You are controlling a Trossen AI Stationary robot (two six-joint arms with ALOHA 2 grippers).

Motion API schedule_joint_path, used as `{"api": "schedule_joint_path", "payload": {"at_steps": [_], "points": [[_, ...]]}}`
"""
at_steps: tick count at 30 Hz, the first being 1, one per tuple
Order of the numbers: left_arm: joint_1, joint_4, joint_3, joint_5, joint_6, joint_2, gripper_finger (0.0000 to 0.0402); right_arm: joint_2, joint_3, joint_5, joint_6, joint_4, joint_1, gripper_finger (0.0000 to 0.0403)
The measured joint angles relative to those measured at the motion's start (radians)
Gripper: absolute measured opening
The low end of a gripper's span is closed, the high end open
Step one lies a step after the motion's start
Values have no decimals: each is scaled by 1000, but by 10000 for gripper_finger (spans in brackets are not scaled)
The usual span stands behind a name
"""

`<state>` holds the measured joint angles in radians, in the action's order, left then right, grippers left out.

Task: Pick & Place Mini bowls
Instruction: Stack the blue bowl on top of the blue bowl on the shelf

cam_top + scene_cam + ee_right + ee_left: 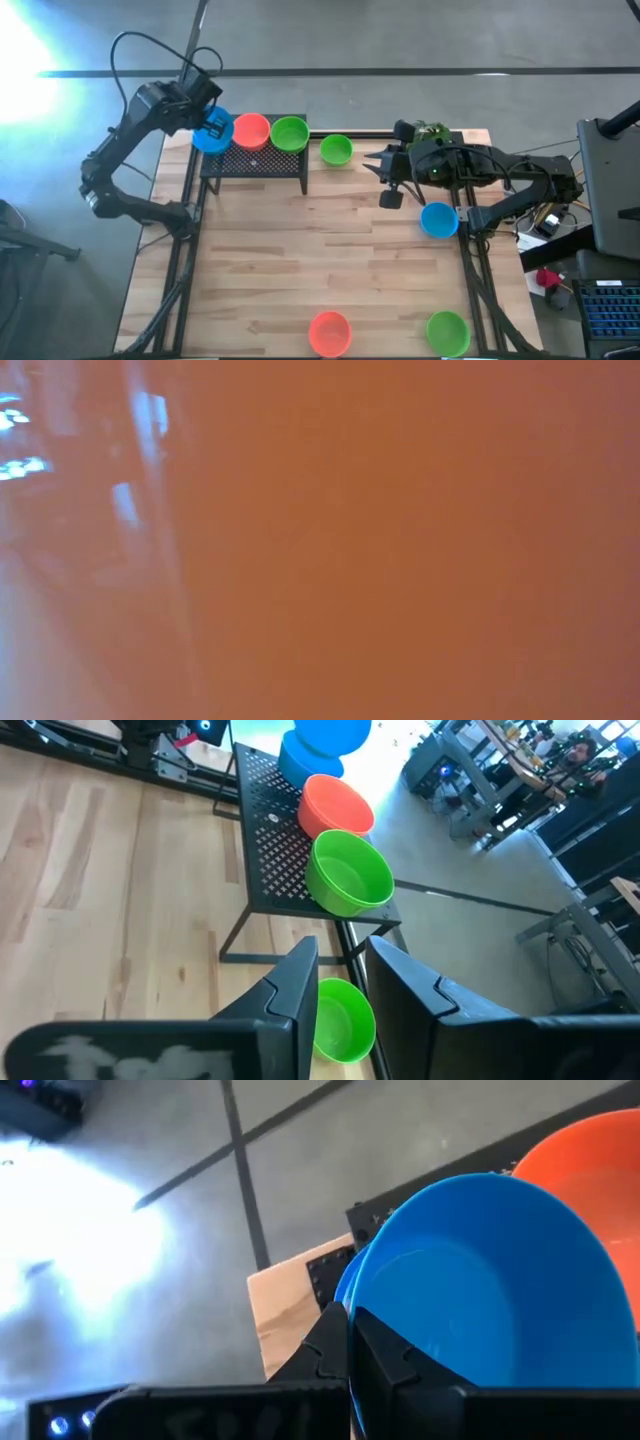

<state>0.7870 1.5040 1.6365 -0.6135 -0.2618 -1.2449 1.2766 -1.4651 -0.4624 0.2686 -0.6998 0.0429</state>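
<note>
**Bowls lining up on the mesh stand**

From where I stand, the left gripper [212, 126] is pinched tight on the rim of a blue bowl [211, 132], holding it at the far-left end of the black mesh stand [255, 165]; in the left wrist view that bowl appears to sit over a second blue one, so my guess is it is being stacked or set at the head of the row; an orange-red bowl [251, 131] and a green bowl [289, 133] sit beside it on the stand, mouths up, the three in a line along the stand's length.

The right gripper [378, 166] hangs high above the table, well away from a second green bowl [336, 150] on the wooden table [300, 270], next to the stand's right end; its fingers stand a little apart, with the bowl seen well beyond them through the gap in the right wrist view, not yet gripped; likely the next pick.

Being round, the bowls have no long axis; all that show plainly open upward. Three more wait: a blue one [438, 219] near the right arm, and orange-red [329, 333] and green [447, 331] at the near edge.
</note>
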Motion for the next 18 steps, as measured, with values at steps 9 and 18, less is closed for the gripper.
{"api": "schedule_joint_path", "payload": {"at_steps": [9, 18], "points": [[25, -4, -67, -12, -113, 2, 0, 0, 0, 0, -4, 0, 0, 74], [36, -40, -123, -14, -262, 13, 0, 0, 0, 0, 1, 0, 0, 75]]}}
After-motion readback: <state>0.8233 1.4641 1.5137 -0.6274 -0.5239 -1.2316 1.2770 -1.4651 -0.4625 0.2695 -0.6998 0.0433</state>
